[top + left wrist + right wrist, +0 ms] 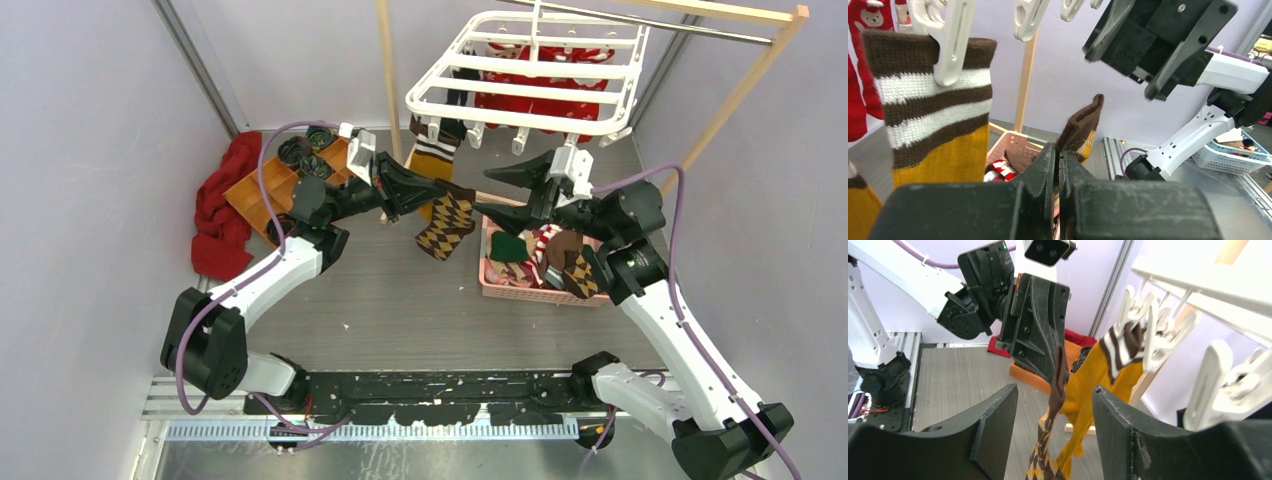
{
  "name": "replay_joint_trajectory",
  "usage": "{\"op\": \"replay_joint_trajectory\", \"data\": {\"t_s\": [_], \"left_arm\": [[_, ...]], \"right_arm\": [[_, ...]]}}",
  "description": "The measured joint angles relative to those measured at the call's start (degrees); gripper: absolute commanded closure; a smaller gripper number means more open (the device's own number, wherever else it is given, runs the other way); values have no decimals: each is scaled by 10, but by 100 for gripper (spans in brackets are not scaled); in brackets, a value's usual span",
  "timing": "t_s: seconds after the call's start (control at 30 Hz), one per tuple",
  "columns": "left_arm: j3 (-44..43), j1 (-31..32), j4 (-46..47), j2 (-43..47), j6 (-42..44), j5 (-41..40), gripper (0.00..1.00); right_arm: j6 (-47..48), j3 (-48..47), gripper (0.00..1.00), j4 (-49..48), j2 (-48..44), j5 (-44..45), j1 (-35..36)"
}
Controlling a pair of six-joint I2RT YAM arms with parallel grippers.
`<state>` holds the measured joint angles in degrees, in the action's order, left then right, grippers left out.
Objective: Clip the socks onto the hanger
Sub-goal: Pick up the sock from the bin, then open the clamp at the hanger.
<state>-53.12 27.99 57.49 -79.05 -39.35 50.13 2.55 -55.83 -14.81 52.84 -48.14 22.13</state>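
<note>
The white hanger [530,75] hangs at the back with dangling clips [1025,17]. A mustard sock with brown and white stripes [436,150] hangs from one clip; it also shows in the left wrist view [933,135] and the right wrist view [1098,370]. My left gripper [432,188] is shut on the cuff of a brown argyle sock [446,225], which hangs below it, just under the clips. The cuff [1082,124] sticks up between the shut fingers. My right gripper [500,195] is open and empty, right of the sock [1055,390], which hangs between its fingers' line of sight.
A pink basket [500,285] with several socks stands under my right arm. A red cloth [222,205] and a wooden tray [265,192] with dark rolled bundles lie at the back left. Red socks [545,95] hang on the hanger's far side. A wooden rack post [385,70] stands behind.
</note>
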Motion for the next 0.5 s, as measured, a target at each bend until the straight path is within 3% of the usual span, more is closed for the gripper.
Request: {"op": "replay_joint_trajectory", "data": {"t_s": [0.5], "left_arm": [[-66, 6, -25, -34, 38, -7, 100]], "right_arm": [[9, -61, 39, 6, 36, 83, 11]]}}
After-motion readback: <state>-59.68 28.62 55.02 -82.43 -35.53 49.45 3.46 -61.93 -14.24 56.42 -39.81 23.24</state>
